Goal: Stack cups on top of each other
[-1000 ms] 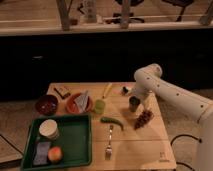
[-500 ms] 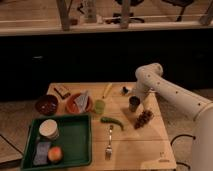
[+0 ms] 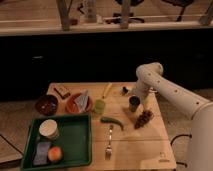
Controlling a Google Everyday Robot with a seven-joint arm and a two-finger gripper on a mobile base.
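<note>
The dark grey metallic cup (image 3: 134, 104) stands upright on the right half of the wooden table (image 3: 140, 150). The pale yellow-green cup (image 3: 99, 106) stands near the table's middle, just right of an orange plate. My gripper (image 3: 134, 96) hangs from the white arm (image 3: 165, 87) that reaches in from the right. It sits directly over the dark grey cup, at its rim. The two cups stand apart, about a hand's width between them.
A dark reddish-brown bowl (image 3: 46, 104) is at the left. An orange plate (image 3: 78, 103) holds a pale item. A green tray (image 3: 75, 145) holds a white cup, a sponge and a fruit. Grapes (image 3: 143, 118), a green chili (image 3: 112, 121), a fork (image 3: 108, 142) and a banana (image 3: 107, 90) lie around.
The gripper has stayed in place over the dark grey cup. Nothing has moved.
</note>
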